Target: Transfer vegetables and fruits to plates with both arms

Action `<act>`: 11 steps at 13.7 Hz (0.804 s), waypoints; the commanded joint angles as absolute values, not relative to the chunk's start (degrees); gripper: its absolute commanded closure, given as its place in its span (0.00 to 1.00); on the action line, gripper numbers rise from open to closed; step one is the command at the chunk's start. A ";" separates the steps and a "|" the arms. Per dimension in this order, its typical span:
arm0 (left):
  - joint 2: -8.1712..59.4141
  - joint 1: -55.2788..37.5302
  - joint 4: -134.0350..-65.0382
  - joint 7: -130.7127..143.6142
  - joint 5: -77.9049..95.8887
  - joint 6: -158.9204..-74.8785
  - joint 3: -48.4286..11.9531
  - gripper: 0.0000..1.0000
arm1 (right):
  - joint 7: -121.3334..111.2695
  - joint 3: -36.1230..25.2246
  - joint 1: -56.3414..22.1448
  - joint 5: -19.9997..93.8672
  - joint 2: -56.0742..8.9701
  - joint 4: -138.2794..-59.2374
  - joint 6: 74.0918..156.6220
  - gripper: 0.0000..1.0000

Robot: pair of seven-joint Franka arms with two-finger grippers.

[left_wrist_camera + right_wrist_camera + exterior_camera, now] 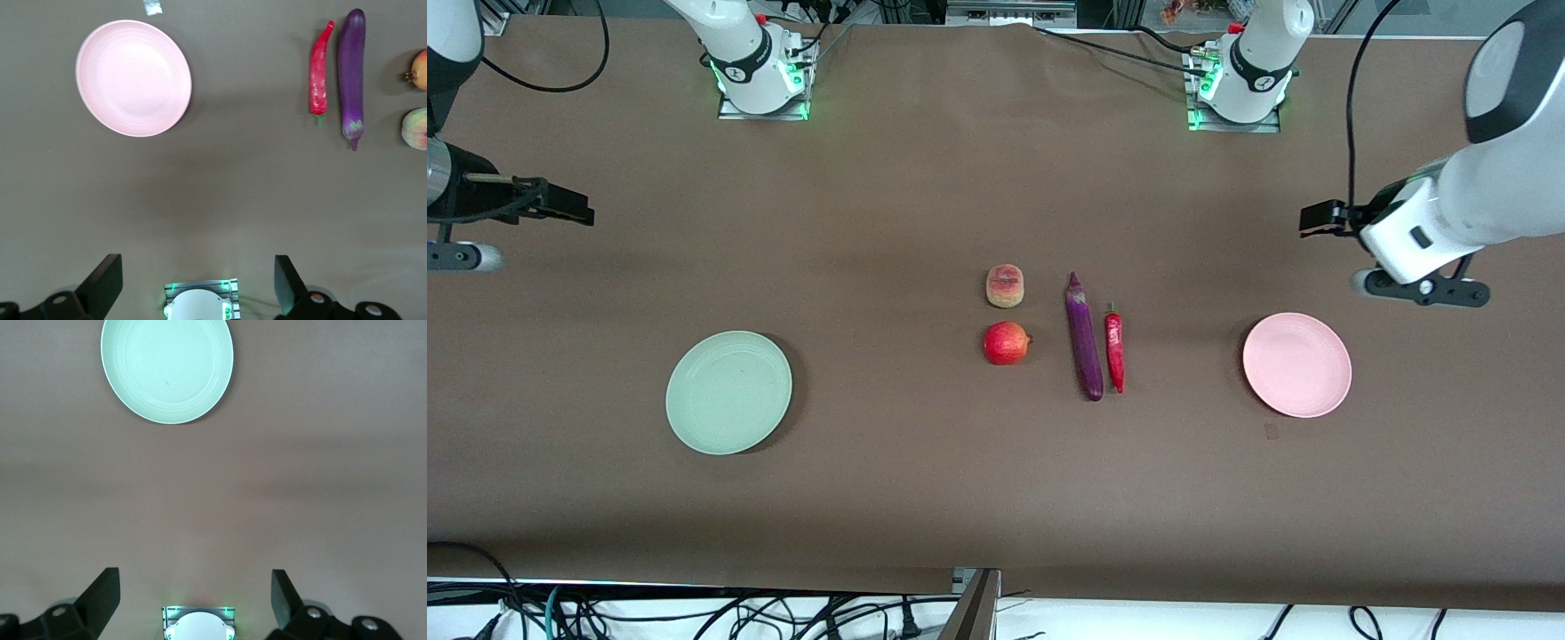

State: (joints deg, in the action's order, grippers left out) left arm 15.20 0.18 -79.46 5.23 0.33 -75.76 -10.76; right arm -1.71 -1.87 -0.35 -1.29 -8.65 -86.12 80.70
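The peach (1006, 285) and the red pomegranate-like fruit (1007, 343) lie mid-table, the fruit nearer the front camera. Beside them, toward the left arm's end, lie the purple eggplant (1084, 336) and the red chili (1114, 350). The pink plate (1297, 364) sits toward the left arm's end and the mint green plate (728, 392) toward the right arm's end; both are bare. My left gripper (1423, 289) hangs open and empty, high over bare table beside the pink plate. My right gripper (463, 258) hangs open and empty at the right arm's end of the table. The left wrist view shows the plate (133, 77), chili (319, 70) and eggplant (351, 73).
The two arm bases (763, 76) (1240, 84) with green lights stand along the table's back edge. Cables hang below the front edge (694, 613). A small dark mark (1271, 431) lies near the pink plate. The right wrist view shows only the green plate (167, 370).
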 commanded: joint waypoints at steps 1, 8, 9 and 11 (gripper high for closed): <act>19.41 -4.55 -76.73 13.23 1.22 -74.71 -10.72 0.00 | -2.02 -1.15 -0.52 -0.18 -10.19 -85.08 80.42 0.00; 32.67 -13.53 -75.76 30.23 0.96 -96.83 -10.63 0.00 | 6.05 -1.14 -6.22 9.14 -16.69 -85.25 85.77 0.00; 34.96 -14.06 -75.76 30.84 1.23 -99.03 -10.72 0.00 | 8.50 -1.14 -7.55 9.14 -17.22 -85.34 87.09 0.00; 40.32 -17.65 -76.81 32.07 0.61 -105.78 -10.55 0.00 | 12.20 -1.14 -10.62 9.14 -18.45 -85.34 89.46 0.00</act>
State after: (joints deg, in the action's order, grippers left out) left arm 34.86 -14.41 -78.85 30.11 0.54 -102.08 -11.20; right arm 8.75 -0.95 -8.27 8.52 -17.65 -86.15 88.20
